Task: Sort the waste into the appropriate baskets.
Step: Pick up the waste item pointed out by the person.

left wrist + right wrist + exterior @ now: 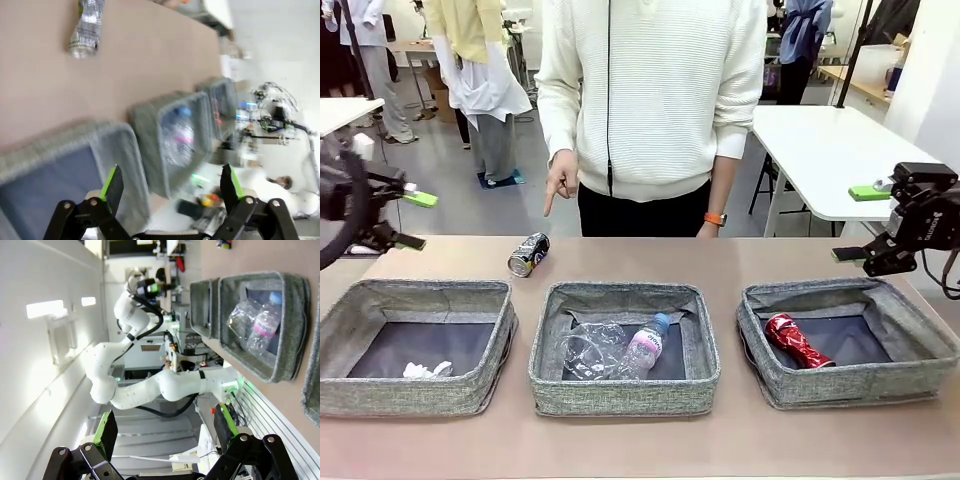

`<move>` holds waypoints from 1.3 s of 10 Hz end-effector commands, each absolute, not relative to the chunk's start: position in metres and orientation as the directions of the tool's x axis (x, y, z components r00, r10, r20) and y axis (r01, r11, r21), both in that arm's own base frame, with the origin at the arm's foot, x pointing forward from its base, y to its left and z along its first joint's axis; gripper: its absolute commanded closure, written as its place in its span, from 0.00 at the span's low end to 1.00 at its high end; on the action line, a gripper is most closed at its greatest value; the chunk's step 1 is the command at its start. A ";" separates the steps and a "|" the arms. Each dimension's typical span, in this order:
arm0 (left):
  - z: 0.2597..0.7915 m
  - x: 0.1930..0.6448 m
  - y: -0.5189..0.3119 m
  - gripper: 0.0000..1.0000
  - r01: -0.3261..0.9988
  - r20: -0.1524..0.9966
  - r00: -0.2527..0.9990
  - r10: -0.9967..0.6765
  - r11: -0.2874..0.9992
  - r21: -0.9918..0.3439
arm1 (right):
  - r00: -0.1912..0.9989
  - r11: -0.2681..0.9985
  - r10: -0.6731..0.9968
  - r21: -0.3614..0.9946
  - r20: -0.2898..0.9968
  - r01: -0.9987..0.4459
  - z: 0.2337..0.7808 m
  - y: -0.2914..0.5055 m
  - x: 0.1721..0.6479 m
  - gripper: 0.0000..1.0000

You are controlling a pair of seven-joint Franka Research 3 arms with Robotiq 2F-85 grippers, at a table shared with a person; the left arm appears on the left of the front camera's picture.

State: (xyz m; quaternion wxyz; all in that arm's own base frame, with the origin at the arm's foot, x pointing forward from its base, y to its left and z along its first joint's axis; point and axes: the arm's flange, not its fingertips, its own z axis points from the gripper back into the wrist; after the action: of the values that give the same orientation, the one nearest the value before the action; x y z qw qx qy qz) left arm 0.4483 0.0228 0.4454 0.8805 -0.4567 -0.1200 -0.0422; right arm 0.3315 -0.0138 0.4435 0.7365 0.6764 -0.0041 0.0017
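From the front, the left gripper (410, 220) hung open and empty beyond the table's left end, the right gripper (860, 222) likewise off its right end. The black-silver can (528, 254) lay on the table (720, 260) behind the baskets, under the person's pointing hand (558, 185). The paper ball (426, 370) sat in the left basket (415, 400), the plastic cup (588, 350) and bottle (645, 348) in the middle basket (620, 385), the red can (797, 340) in the right basket (850, 385).

The left wrist view showed green-padded fingers (111, 185) spread wide, holding nothing.

The right wrist view showed fingers (106, 430) parted and empty.
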 end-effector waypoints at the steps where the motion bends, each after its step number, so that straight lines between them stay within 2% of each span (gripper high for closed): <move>1: 0.434 0.500 -0.035 0.00 0.211 0.508 0.856 -0.094 0.961 -0.177 | 1.000 0.096 -0.007 0.995 -0.012 0.013 0.446 -0.013 0.331 0.00; 2: 0.436 0.512 -0.060 0.00 0.274 0.531 0.825 -0.195 0.959 -0.074 | 1.000 0.096 -0.007 0.995 -0.012 0.013 0.446 -0.013 0.331 0.00; 3: 0.435 0.521 -0.078 0.00 0.284 0.526 0.812 -0.251 0.959 0.018 | 1.000 0.096 -0.007 0.995 -0.012 0.013 0.446 -0.013 0.331 0.00; 4: 0.427 0.530 -0.093 0.00 0.298 0.480 0.822 -0.307 0.950 0.098 | 1.000 0.096 -0.007 0.995 -0.012 0.013 0.446 -0.013 0.331 0.00; 5: 0.417 0.539 -0.102 0.00 0.321 0.456 0.823 -0.338 0.940 0.116 | 1.000 0.096 -0.007 0.995 -0.012 0.013 0.446 -0.013 0.331 0.00; 9: 0.395 0.575 -0.119 0.00 0.320 0.366 0.879 -0.307 0.947 0.027 | 1.000 0.096 -0.007 0.995 -0.012 0.013 0.446 -0.013 0.331 0.00; 13: 0.381 0.592 -0.130 0.00 0.340 0.292 0.906 -0.307 0.938 -0.070 | 1.000 0.096 -0.007 0.995 -0.012 0.013 0.446 -0.013 0.331 0.00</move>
State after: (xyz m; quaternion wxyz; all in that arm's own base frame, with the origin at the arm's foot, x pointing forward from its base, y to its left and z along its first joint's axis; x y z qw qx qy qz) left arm 0.5831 -0.1384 0.3814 0.9739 -0.0465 -0.1489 -0.1649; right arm 0.3315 -0.0142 0.4431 0.7369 0.6760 -0.0042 0.0007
